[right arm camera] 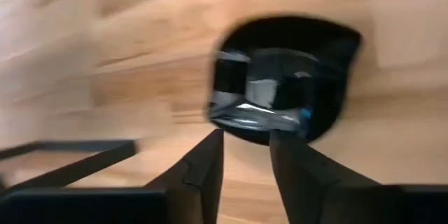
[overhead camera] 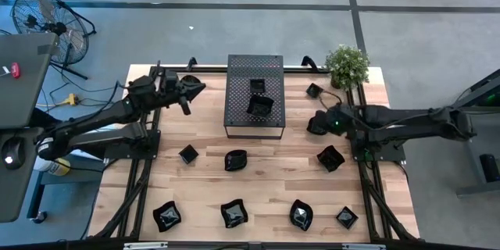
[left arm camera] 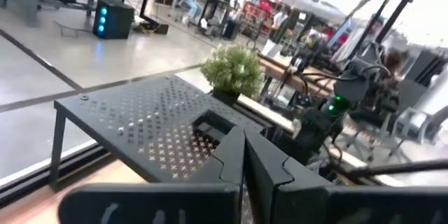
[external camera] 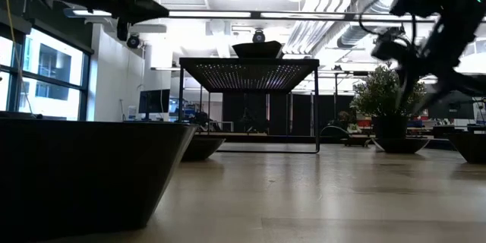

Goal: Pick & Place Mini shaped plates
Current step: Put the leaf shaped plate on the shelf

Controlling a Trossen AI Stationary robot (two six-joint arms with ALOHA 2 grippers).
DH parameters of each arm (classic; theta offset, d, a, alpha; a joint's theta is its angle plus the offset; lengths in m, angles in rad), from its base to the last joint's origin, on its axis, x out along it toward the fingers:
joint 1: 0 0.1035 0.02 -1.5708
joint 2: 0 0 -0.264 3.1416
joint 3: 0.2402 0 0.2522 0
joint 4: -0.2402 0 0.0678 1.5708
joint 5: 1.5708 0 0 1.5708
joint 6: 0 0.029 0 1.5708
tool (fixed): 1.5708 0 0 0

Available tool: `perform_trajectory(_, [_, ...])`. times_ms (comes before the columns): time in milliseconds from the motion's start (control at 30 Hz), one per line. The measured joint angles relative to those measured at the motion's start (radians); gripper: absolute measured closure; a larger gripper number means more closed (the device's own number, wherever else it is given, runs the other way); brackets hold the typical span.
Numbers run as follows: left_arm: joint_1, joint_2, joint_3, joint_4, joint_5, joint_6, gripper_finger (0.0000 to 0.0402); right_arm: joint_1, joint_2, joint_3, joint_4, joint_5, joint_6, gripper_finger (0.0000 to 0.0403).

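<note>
Two plates (overhead camera: pixel 258 101) are seen on the box (overhead camera: pixel 254 70), some ten left on the table (overhead camera: pixel 273 180), while the right end effector (right arm camera: pixel 246 147), narrowly parted, is poised over one (right arm camera: pixel 283 77).

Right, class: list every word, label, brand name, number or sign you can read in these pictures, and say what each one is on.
None can be read.
The perforated stand bears only a pattern of holes, no lettering.
The mini shaped plates are plain glossy black.
The green light on the right arm is a lamp, not a sign.
Items in the room behind the table are too blurred to show any text.
</note>
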Motion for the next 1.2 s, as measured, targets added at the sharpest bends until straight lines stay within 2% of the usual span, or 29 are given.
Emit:
perform_trajectory(133, [-0.001, 0.004, 0.000, -0.010, -0.021, 0.022, 0.0402, 0.040, 0.000, -0.062, -0.001, 0.032, 0.113, 0.0271])
perform_trajectory(300, [-0.001, 0.010, 0.000, -0.015, -0.044, 0.014, 0.0402, 0.042, 0.000, -0.107, -0.001, 0.073, 0.132, 0.0280])
perform_trajectory(467, [-0.001, 0.010, 0.000, -0.016, -0.094, 0.015, 0.0402, 0.042, 0.000, -0.163, 0.069, 0.080, 0.144, 0.0311])
perform_trajectory(600, [-0.001, 0.011, 0.000, -0.017, -0.130, 0.046, 0.0402, 0.042, 0.000, -0.230, 0.230, 0.105, 0.176, 0.0343])
perform_trajectory(700, [-0.001, 0.010, 0.000, -0.016, -0.133, 0.064, 0.0402, 0.033, 0.000, -0.250, 0.278, 0.109, 0.196, 0.0367])
perform_trajectory(867, [-0.001, 0.010, 0.000, -0.031, -0.132, 0.056, 0.0402, 0.000, 0.000, -0.207, 0.270, 0.134, 0.158, 0.0399])
perform_trajectory(1067, [-0.001, 0.010, 0.000, -0.056, -0.132, 0.055, 0.0402, -0.038, 0.000, -0.111, 0.242, 0.184, 0.093, 0.0396])
perform_trajectory(1200, [-0.001, 0.010, 0.000, -0.061, -0.132, 0.056, 0.0402, -0.071, 0.000, -0.012, 0.237, 0.253, 0.066, 0.0400])
